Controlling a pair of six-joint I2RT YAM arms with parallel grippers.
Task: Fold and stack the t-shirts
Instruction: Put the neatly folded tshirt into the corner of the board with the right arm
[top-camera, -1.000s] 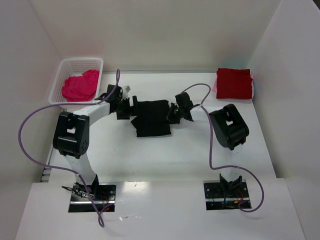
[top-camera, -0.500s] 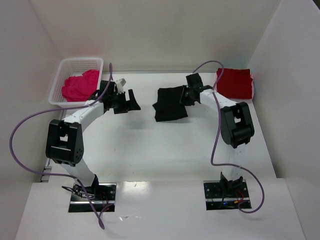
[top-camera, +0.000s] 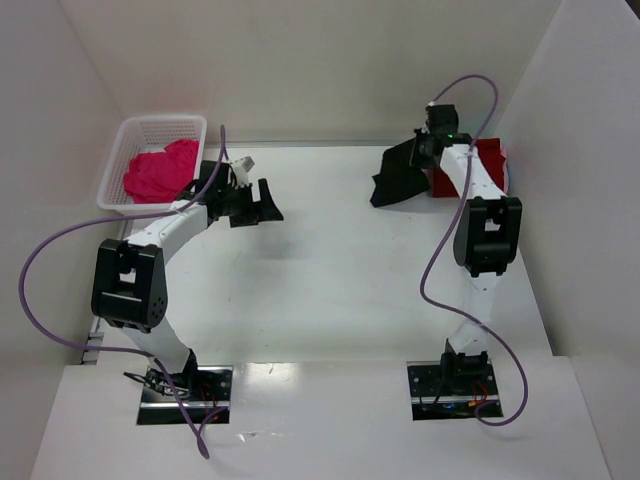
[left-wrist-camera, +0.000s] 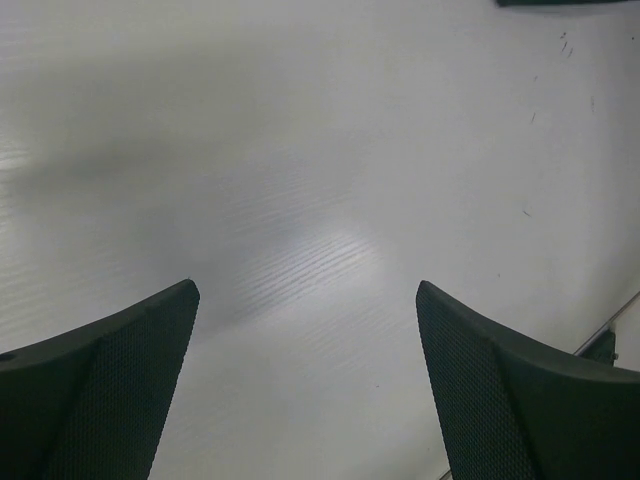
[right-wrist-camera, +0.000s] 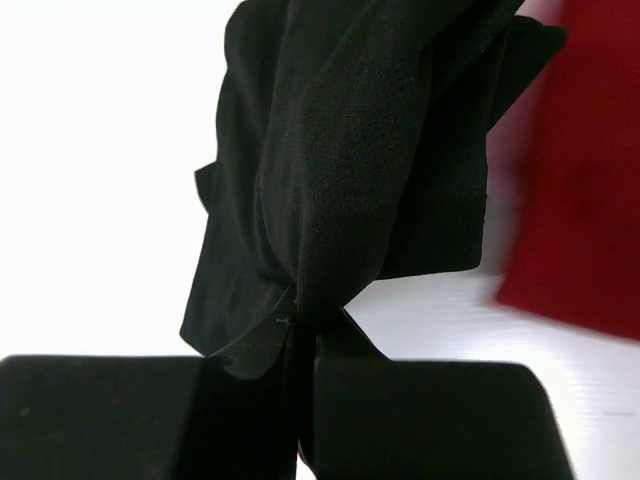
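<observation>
1. Black soft-cloth t-shirt (top-camera: 398, 178) hangs as a loose folded bundle from the right gripper (top-camera: 430, 150), near the far right corner of the white table (top-camera: 330, 290). It is just beside the dark red folded cloth t-shirt (top-camera: 490, 160). Whether its lower edge touches the table, I cannot tell.
2. Right gripper: jaws pinched tight on a gathered edge of the black cloth. In the wrist view the layers bunch at the pinch and fan out beyond it.
3. Left gripper (top-camera: 262, 200): jaws wide, holding nothing, over bare table toward the far left corner.
4. Bright magenta-pink cloth t-shirt (top-camera: 160, 172) lies crumpled in the white plastic mesh basket (top-camera: 165, 122) at the far left corner.
5. Handling, judged: light, limp, no stiffness, not fragile. Hung from one point, the folds are likely to sag open.
6. Hold, judged: grip a folded edge through all the layers. Setting it down flat on the red shirt probably calls for a low, slow release.
</observation>
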